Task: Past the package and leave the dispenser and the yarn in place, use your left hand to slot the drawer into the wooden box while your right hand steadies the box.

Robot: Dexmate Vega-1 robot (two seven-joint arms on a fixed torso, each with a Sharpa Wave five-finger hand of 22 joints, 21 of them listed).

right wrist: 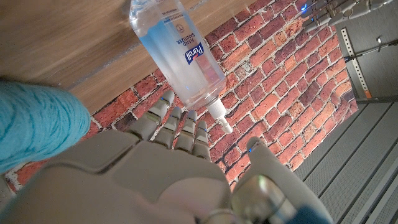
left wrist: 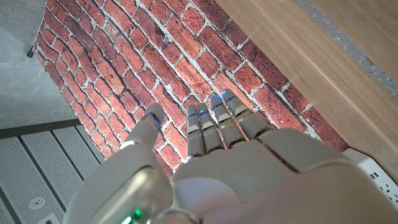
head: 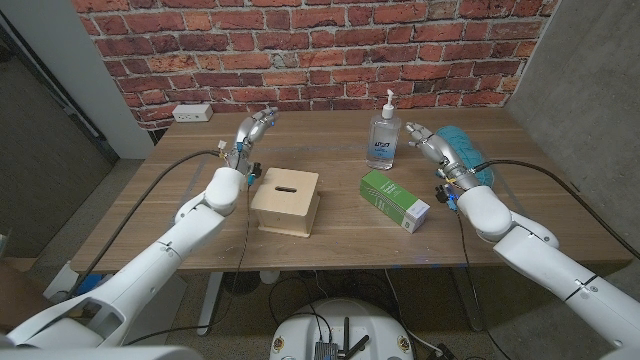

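Matt wooden box (head: 286,200); clear glossy plastic dispenser (head: 383,138).

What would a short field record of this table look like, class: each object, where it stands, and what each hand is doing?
wooden box: table centre, slot on top
green package: right of the box, lying flat
sanitizer dispenser: upright, behind the package
teal yarn: far right, beside the right hand
power strip: back left edge
left hand: open, raised behind the box
right hand: open, between dispenser and yarn
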